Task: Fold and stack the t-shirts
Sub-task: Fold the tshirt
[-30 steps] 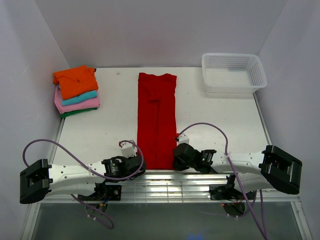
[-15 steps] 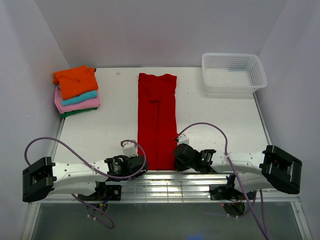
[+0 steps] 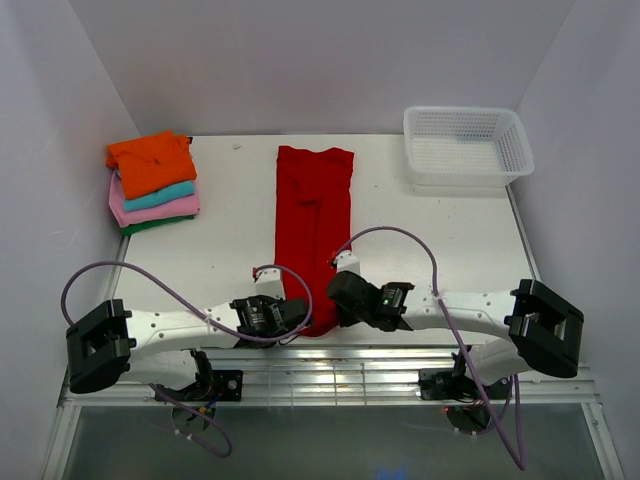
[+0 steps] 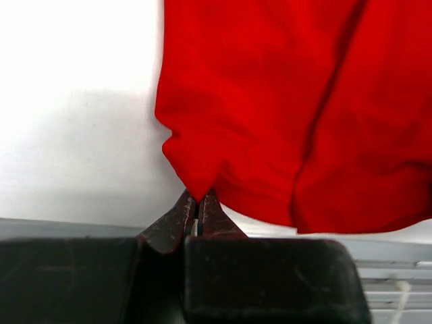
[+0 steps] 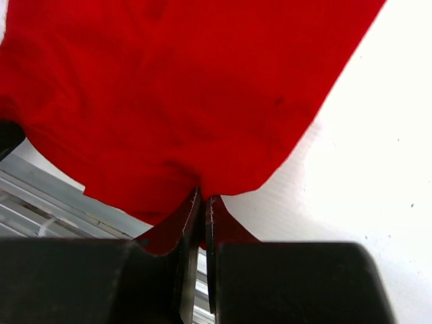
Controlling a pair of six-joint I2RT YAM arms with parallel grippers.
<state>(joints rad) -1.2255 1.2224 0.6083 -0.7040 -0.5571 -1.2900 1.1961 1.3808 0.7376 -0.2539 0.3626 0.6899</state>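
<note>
A bright red t-shirt (image 3: 313,225) lies as a long narrow strip down the middle of the table, collar end far, hem at the near edge. My left gripper (image 4: 198,201) is shut on the hem's near left corner (image 3: 290,318), the cloth puckered at its tips. My right gripper (image 5: 202,196) is shut on the red t-shirt's near right corner (image 3: 335,300). Both corners are drawn inward, lifted slightly off the table. Folded t-shirts (image 3: 152,182) in orange, teal, pink and dark green are stacked at the far left.
A white mesh basket (image 3: 466,146) stands at the far right corner. The table's near edge and metal rail (image 3: 330,365) run just behind both grippers. White walls close in on the left, right and back.
Both grippers closed on the red shirt's near corners and moved inward and forward. The hem, flat and straight before, is now bunched and narrower at the near end.
</note>
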